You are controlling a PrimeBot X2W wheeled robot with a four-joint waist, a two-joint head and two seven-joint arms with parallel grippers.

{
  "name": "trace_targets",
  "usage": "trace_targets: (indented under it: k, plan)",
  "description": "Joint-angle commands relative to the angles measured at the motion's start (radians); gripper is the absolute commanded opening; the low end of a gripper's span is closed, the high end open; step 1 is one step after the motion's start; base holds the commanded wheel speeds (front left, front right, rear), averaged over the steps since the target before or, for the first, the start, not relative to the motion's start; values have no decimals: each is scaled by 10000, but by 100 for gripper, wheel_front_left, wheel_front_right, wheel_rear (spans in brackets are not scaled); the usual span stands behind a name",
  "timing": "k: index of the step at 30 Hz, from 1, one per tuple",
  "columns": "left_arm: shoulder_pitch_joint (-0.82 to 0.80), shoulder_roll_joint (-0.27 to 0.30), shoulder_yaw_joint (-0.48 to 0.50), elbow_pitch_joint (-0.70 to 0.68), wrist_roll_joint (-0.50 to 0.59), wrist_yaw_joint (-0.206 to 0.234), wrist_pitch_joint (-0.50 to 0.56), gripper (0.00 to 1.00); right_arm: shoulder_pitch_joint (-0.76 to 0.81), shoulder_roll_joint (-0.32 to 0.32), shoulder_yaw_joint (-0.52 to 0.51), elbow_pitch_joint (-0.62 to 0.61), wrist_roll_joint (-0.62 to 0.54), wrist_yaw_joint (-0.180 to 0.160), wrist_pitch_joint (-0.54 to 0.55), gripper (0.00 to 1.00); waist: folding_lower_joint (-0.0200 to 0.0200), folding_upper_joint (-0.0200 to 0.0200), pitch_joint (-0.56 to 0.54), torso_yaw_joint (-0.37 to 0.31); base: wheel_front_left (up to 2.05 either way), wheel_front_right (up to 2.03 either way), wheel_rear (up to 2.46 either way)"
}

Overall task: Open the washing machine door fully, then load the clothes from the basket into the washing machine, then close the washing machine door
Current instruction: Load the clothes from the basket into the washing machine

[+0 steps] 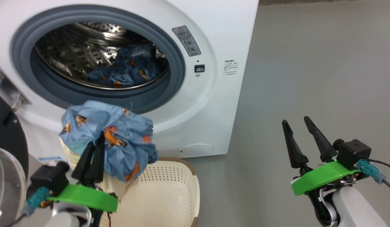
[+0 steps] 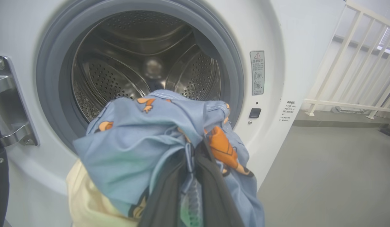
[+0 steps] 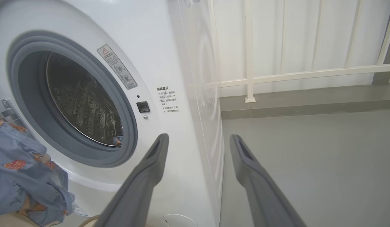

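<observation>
The washing machine (image 1: 195,104) stands with its steel drum exposed, and some light-blue printed clothes (image 1: 128,69) lie inside it. The washing machine door (image 1: 7,135) is swung open at the far left. My left gripper (image 1: 98,140) is shut on a bundle of light-blue clothes (image 1: 119,135) with a cream part hanging below, held above the basket (image 1: 169,186) and just below the drum opening. The left wrist view shows that bundle (image 2: 144,135) in front of the drum (image 2: 144,63). My right gripper (image 1: 297,121) hangs open over the floor to the right, its fingers apart (image 3: 198,138) with nothing between them.
Grey floor (image 1: 308,63) stretches to the right of the machine. A white railing (image 3: 292,75) runs behind it. The door's metal hinge (image 2: 8,101) sits at the left of the opening. A blue label sticker (image 1: 49,160) shows low on the machine front.
</observation>
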Motion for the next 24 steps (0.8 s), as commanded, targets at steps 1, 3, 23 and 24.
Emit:
trace_targets:
  k: [1, 3, 23, 24]
  plan:
    - [-774, 283, 445, -63, 79, -122, -33, 0, -102, -103, 200, -277, 4, 46, -80, 100, 0, 0, 189, 11, 0, 0, 0]
    - [-1235, 327, 445, 205, 120, -244, 1, 0, -177, -125, 225, -307, -49, 46, -80, 100, 0, 0, 448, -3, 0, 0, 0]
    - [-7041, 320, 858, 5504, 203, -1761, -101, 0, -1026, 269, 414, -1127, -568, 46, -80, 100, 0, 0, 3279, -1093, 0, 0, 0]
    - [-7296, 331, 846, 5725, 226, -1797, -103, 0, -1068, 315, 423, -1165, -606, 46, -80, 100, 0, 0, 3447, -1162, 0, 0, 0]
